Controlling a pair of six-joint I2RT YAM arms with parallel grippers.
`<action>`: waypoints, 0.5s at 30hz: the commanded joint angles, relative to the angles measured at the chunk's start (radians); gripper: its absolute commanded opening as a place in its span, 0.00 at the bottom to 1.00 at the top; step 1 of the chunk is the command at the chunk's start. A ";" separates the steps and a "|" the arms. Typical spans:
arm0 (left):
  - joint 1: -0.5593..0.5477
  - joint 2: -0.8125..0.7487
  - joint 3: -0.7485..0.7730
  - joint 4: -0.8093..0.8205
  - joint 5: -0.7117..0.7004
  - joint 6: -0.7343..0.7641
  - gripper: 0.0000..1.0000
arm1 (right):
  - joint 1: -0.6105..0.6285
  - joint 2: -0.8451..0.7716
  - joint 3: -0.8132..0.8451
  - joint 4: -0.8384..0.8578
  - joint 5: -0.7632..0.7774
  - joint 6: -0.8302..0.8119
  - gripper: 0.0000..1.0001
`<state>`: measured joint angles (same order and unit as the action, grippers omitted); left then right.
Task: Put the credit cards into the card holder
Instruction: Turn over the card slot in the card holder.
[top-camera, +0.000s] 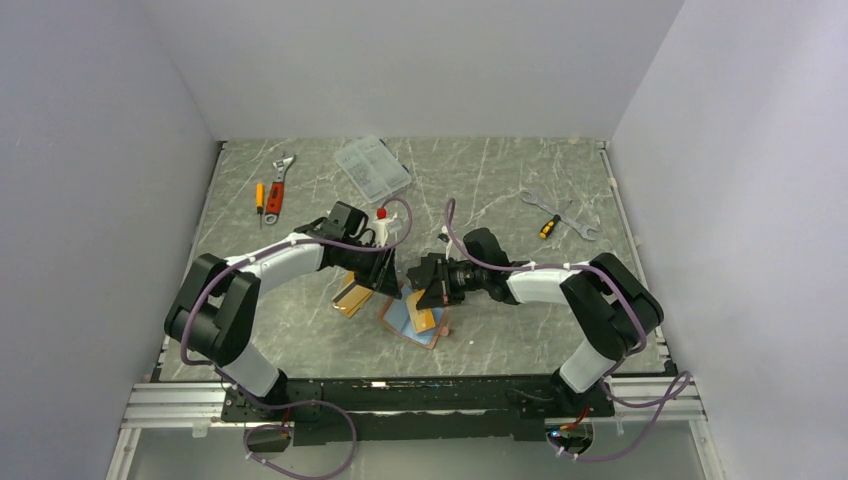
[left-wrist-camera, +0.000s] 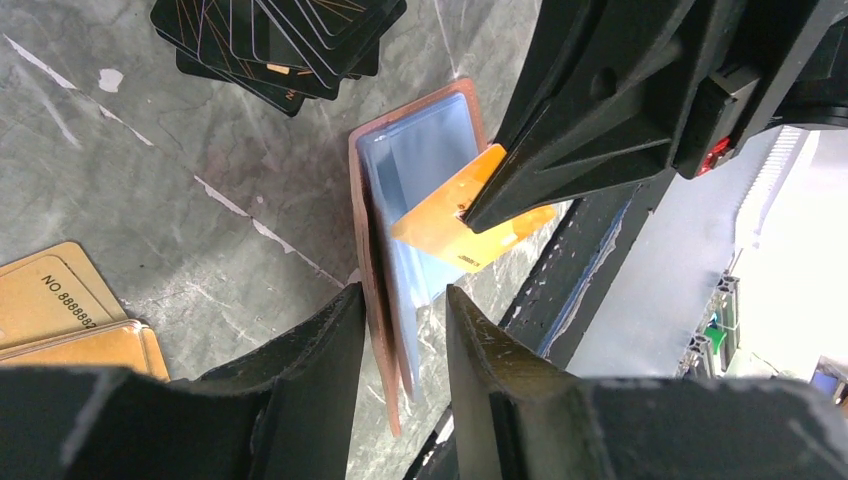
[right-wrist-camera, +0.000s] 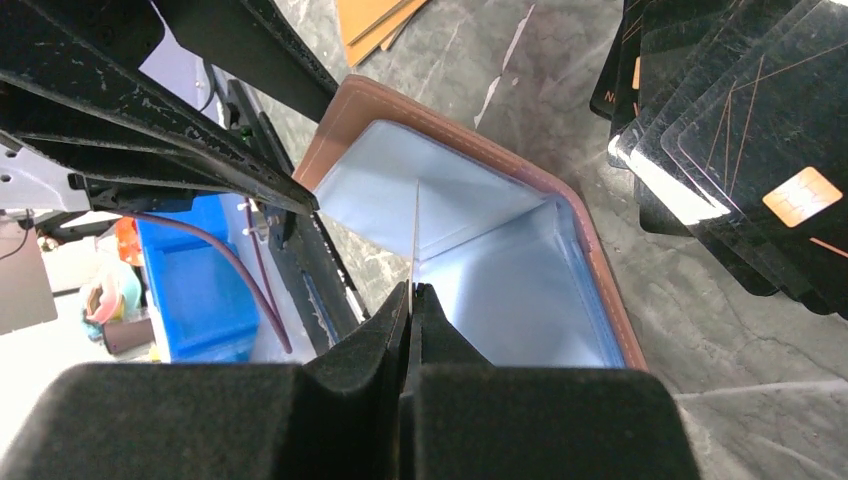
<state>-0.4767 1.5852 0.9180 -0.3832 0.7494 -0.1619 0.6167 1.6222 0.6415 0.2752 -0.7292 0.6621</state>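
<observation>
While the right gripper (right-wrist-camera: 412, 292) pinched an orange credit card (left-wrist-camera: 445, 225) tight by one end, the card's far edge reached into the open card holder (left-wrist-camera: 425, 150) (pale-blue inside showing). The left gripper (left-wrist-camera: 405, 292) had its fingers spread, one either side of the holder's raised flap. More gold cards (left-wrist-camera: 60, 310) lay nearby.

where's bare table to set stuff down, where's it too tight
Bare table at the back between the clear box and the silver wrench, and near left, in front of the loose orange cards. Tight in the middle: the left gripper and the right gripper, shut on a held card, meet over the card holder.
</observation>
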 joint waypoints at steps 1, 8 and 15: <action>-0.002 0.025 0.016 -0.001 -0.002 0.013 0.39 | 0.000 0.005 0.018 0.054 -0.021 0.002 0.00; -0.023 0.086 0.026 -0.027 -0.137 0.004 0.13 | 0.000 -0.005 -0.012 0.051 -0.025 0.008 0.00; -0.020 0.110 -0.031 0.022 -0.133 -0.103 0.00 | 0.001 -0.074 -0.064 0.002 -0.035 0.000 0.00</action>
<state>-0.4946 1.6787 0.9096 -0.3851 0.6224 -0.1959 0.6167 1.6043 0.5987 0.2741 -0.7387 0.6662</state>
